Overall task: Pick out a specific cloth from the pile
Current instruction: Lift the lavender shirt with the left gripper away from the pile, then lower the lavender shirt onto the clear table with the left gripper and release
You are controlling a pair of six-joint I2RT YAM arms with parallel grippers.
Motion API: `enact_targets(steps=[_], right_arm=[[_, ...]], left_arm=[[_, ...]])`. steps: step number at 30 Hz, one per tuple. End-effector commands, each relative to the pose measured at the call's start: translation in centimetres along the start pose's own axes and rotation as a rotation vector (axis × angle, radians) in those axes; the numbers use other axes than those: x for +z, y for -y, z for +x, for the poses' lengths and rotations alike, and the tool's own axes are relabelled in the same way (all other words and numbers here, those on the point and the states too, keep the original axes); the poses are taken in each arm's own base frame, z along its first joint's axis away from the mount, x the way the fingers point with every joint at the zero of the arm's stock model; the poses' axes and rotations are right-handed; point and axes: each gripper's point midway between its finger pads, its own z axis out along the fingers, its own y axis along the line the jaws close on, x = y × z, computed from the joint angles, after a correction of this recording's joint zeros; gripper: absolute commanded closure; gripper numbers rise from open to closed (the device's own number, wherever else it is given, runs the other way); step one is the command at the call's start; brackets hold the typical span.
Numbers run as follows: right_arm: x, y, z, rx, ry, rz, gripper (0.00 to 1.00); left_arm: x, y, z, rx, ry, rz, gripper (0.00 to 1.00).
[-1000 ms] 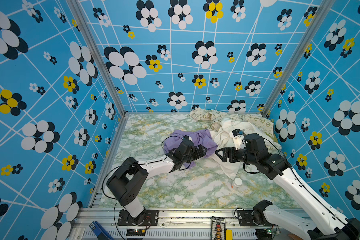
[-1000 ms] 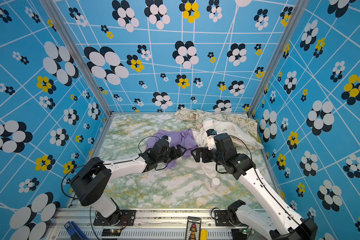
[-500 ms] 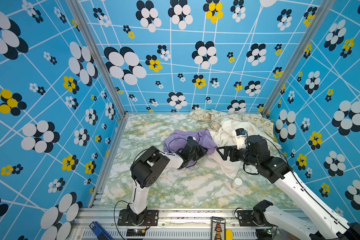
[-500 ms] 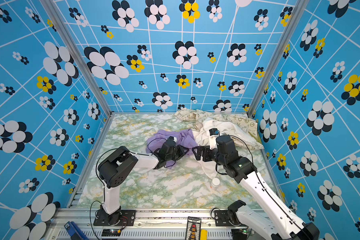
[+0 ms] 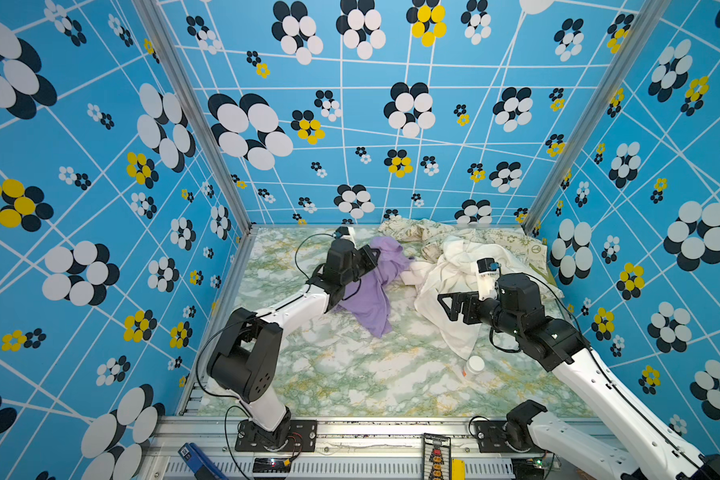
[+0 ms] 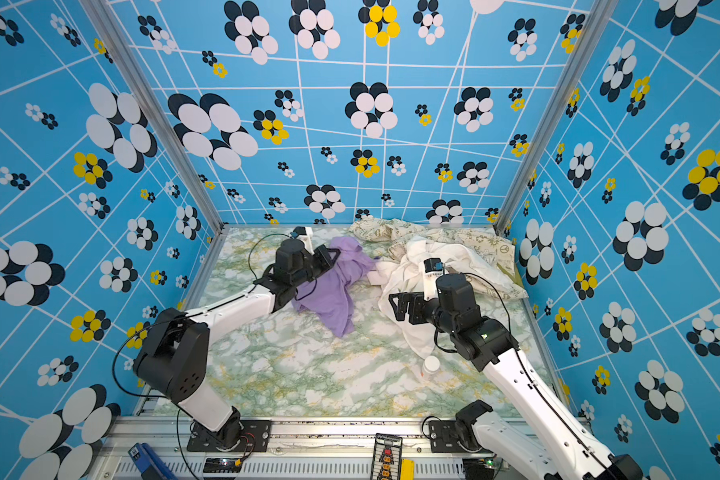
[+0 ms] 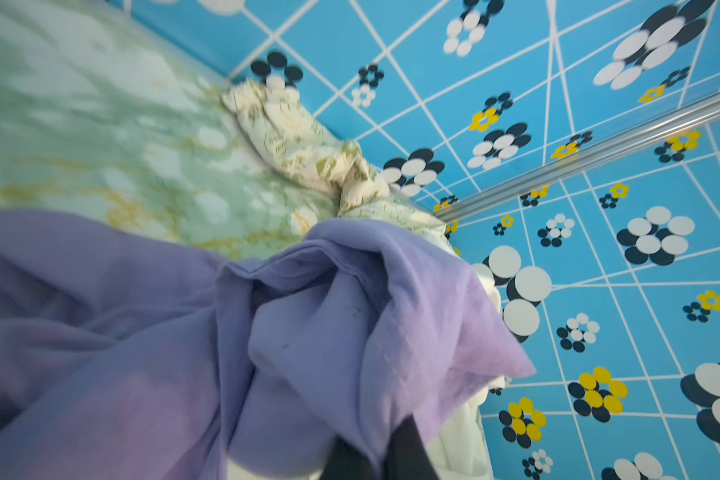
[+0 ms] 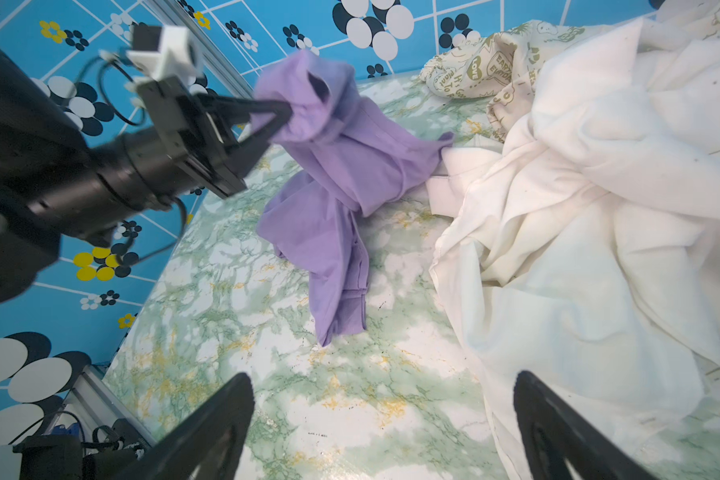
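Our left hand point(image 8: 281, 113) is clamped shut on a bunched fold of the lavender cloth point(image 8: 337, 187) and holds that fold up off the table point(image 5: 350, 374). From the closed fingertips the cloth hangs down and trails back under the hand toward its own arm, and its lowest end lies flat on the table. In the left wrist view the cloth fills the space right in front of the hand, and we see only the dark tips of both fingers point(image 7: 404, 453) beneath it. On the far side of the hand, one purple edge touches the white cloth point(image 8: 599, 208). The cream printed cloth point(image 7: 300, 141) lies beyond the hand, against the back wall, apart from the purple one.

Our right hand point(image 8: 383, 376) has its jaws spread wide and grips nothing. It hovers over the near edge of the white cloth and points across bare table toward the lavender cloth, which lies ahead of it and well apart. A small white bottle point(image 5: 473, 365) stands on the table behind this hand, beside its arm.
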Motion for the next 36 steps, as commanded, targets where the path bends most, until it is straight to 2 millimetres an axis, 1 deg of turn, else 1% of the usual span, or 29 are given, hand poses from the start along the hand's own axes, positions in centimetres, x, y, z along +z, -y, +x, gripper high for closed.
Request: enact_targets(steps=[1, 5, 8, 10, 12, 14, 16, 17, 18, 21, 22, 24, 27, 29, 30, 31, 32, 35, 36], right_arm=[[0.3, 0.4, -0.7, -0.014, 0.028, 0.017, 0.01], [0.6, 0.1, -1.1, -0.021, 0.03, 0.007, 0.01], [0.6, -0.2, -1.5, -0.023, 0.032, 0.001, 0.01], [0.5, -0.2, -1.7, -0.024, 0.038, 0.001, 0.01], [0.3, -0.3, -1.9, -0.025, 0.044, -0.004, 0.01], [0.2, -0.4, -1.9, -0.027, 0.049, -0.007, 0.01], [0.2, -0.4, -1.9, -0.029, 0.053, -0.011, 0.01], [0.1, -0.5, -1.9, -0.03, 0.054, -0.016, 0.01], [0.2, -0.5, -1.7, -0.03, 0.051, -0.019, 0.01], [0.5, -0.8, -1.4, -0.02, 0.045, -0.041, 0.01], [0.6, -0.9, -1.3, -0.017, 0.038, -0.051, 0.01], [0.8, -1.0, -1.1, -0.01, 0.029, -0.062, 0.01], [1.0, -1.2, -0.8, -0.01, 0.017, -0.075, 0.01], [1.1, -1.3, -0.6, -0.01, 0.011, -0.08, 0.01], [1.1, -1.3, -0.5, -0.01, 0.008, -0.082, 0.01], [1.2, -1.3, -0.4, -0.008, 0.003, -0.084, 0.01], [1.3, -1.3, -0.3, -0.005, -0.001, -0.085, 0.01], [1.5, -1.3, 0.1, 0.0, -0.018, -0.093, 0.01], [1.6, -1.3, 0.2, 0.002, -0.023, -0.093, 0.01]], left_arm=[[-3.1, 2.3, -6.1, 0.141, 0.075, -0.01, 1.0], [-6.3, 4.7, -14.4, 0.208, 0.205, -0.027, 1.0], [-8.8, 7.4, -19.4, 0.252, 0.297, -0.013, 1.0], [-10.7, 9.9, -22.3, 0.304, 0.361, 0.003, 1.0], [-12.8, 11.9, -24.5, 0.357, 0.42, 0.0, 1.0], [-14.6, 13.3, -26.0, 0.412, 0.458, -0.022, 1.0], [-16.0, 13.8, -26.8, 0.458, 0.475, -0.059, 1.0], [-16.6, 13.8, -27.0, 0.48, 0.483, -0.079, 1.0], [-17.1, 13.3, -27.0, 0.498, 0.49, -0.11, 1.0], [-17.6, 9.6, -26.5, 0.47, 0.482, -0.198, 1.0], [-17.6, 8.0, -26.0, 0.445, 0.467, -0.214, 1.0], [-17.4, 5.2, -24.2, 0.418, 0.436, -0.241, 1.0], [-16.9, -0.1, -19.8, 0.382, 0.369, -0.31, 1.0], [-16.8, -4.7, -16.2, 0.331, 0.307, -0.393, 1.0], [-17.0, -6.6, -14.6, 0.304, 0.283, -0.432, 1.0], [-17.2, -8.9, -12.6, 0.268, 0.252, -0.476, 1.0], [-17.5, -10.9, -10.7, 0.239, 0.226, -0.507, 1.0], [-18.8, -15.5, -5.7, 0.157, 0.169, -0.59, 1.0], [-19.2, -16.6, -4.4, 0.133, 0.158, -0.608, 1.0]])
